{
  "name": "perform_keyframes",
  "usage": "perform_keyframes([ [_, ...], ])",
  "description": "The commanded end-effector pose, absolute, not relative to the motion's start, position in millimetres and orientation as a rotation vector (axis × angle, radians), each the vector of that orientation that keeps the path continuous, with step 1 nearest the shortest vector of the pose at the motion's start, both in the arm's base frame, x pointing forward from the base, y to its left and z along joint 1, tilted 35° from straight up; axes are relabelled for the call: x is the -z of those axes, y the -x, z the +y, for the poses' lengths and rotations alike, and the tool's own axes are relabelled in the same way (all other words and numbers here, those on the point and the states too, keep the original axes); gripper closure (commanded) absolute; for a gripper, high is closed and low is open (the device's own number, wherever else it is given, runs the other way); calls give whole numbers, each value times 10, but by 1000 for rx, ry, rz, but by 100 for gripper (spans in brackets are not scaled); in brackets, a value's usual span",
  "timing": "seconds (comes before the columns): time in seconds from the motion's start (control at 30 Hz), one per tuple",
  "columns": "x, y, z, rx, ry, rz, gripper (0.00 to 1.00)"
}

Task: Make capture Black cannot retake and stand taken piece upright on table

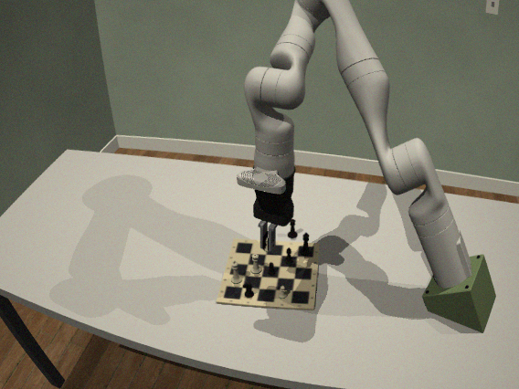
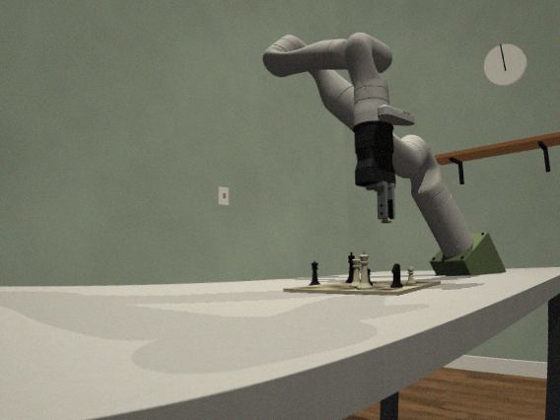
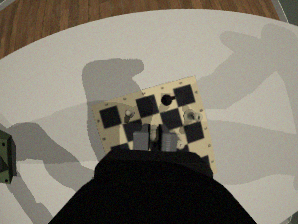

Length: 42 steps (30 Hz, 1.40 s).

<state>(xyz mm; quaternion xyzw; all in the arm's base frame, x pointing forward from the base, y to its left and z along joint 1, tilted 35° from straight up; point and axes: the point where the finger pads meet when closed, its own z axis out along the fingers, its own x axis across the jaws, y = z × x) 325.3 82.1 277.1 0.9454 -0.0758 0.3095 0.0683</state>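
Observation:
The small chessboard (image 1: pixel 270 276) lies on the white table. My gripper (image 1: pixel 268 242) hangs well above the middle of the board, as the side view (image 2: pixel 385 217) shows. It is shut on a small pale piece (image 2: pixel 385 220), probably a white pawn, mostly hidden by the fingers. A black pawn (image 1: pixel 292 229) stands upright on the table just beyond the board. On the board stand a tall black piece (image 1: pixel 305 243), two black pawns (image 1: pixel 288 256) (image 1: pixel 271 268), a black knight (image 1: pixel 248 289), two tall white pieces (image 1: pixel 256 264) (image 1: pixel 235 273) and a white pawn (image 1: pixel 283 289). The wrist view shows the board (image 3: pixel 153 123) below my fingers.
The arm's green base (image 1: pixel 461 292) sits at the table's right. A wall rail (image 2: pixel 498 148) runs behind it. The table edge curves in front of the board.

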Motion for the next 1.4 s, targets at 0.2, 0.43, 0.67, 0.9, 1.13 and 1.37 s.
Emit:
perform_keyframes([
  [0.2, -2840, -3291, 814, -970, -2856, -529, 100],
  [0.43, -2901, -3326, 814, -1004, -2841, -849, 100],
  [0.67, -2944, -3353, 803, -1026, -2806, -1092, 100],
  [0.9, -2995, -3379, 817, -1039, -2726, -1456, 100],
  [1.13, -3048, -3407, 816, -1040, -2597, -1838, 100],
  [1.37, -3079, -3422, 797, -1030, -2464, -2112, 100],
])
